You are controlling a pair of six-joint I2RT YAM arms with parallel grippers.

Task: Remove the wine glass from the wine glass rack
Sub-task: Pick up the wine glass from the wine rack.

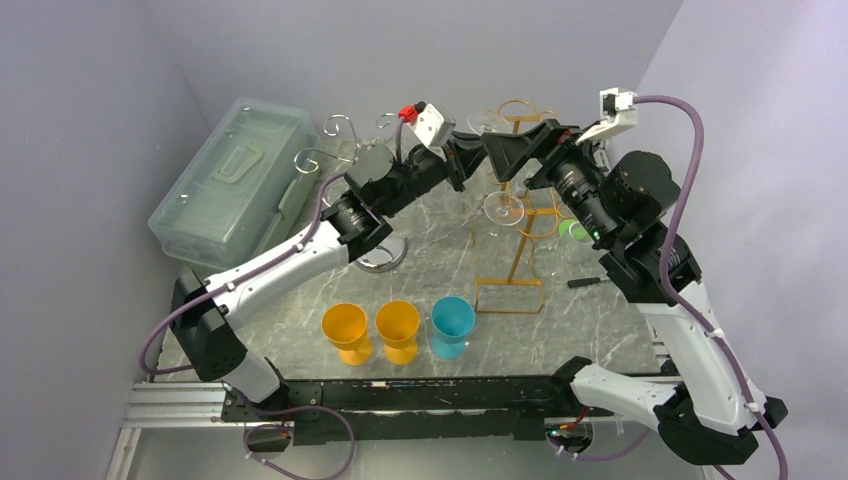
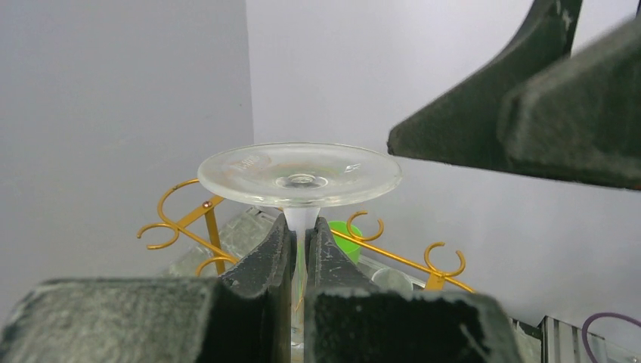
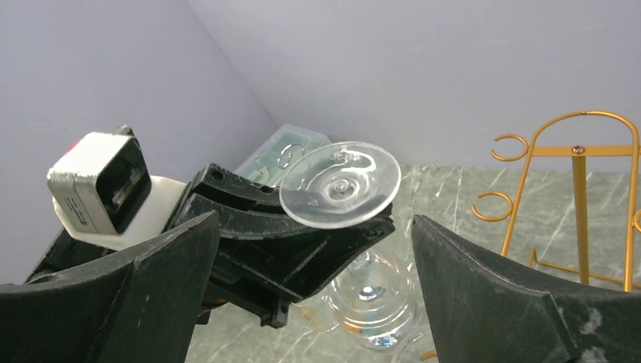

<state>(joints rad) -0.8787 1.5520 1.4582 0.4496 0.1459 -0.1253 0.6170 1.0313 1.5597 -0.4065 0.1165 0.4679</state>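
- Writing, wine glass (image 2: 301, 175): faint raised mark on the foot near its left rim, left wrist view; too blurred to read.
- Writing, wrist camera housing (image 3: 97, 193): white block with a red tab on the left arm; small dark marks on its side, illegible.
- Wine glass, position: inverted, foot uppermost, held in the air beside the upper part of the wine glass rack (image 1: 520, 250). Foot apart from the rack's gold arch in the right wrist view.
- Left gripper (image 2: 301, 261): jaws narrow, clamped on the stem just under the foot.
- Right gripper (image 3: 315, 227): jaws wide, nothing held. Fingers at either side of its own view, with the foot and the left gripper beyond and between them.
- Hard to make out, glass bowl (image 3: 369, 302): clear rounded shape below the foot in the right wrist view. Part of the held glass or a second glass, cannot tell. Hidden by the fingers in the left wrist view.
- Partly hidden, green object (image 1: 574, 230): behind the right arm, next to the rack; kind not discernible.
- Partly hidden, silver wire stand (image 1: 335, 135): crossed by the left arm, only hooks and a round base showing.
- Cut off, wine glass rack: only curled hooks in the left wrist view; right edge lost in the right wrist view.
- Also on the marble table (image 1: 430, 270): clear lidded box (image 1: 235, 180) at back left. Two orange cups (image 1: 346, 330) and a teal cup (image 1: 452, 325), upright in a row near the arm bases.
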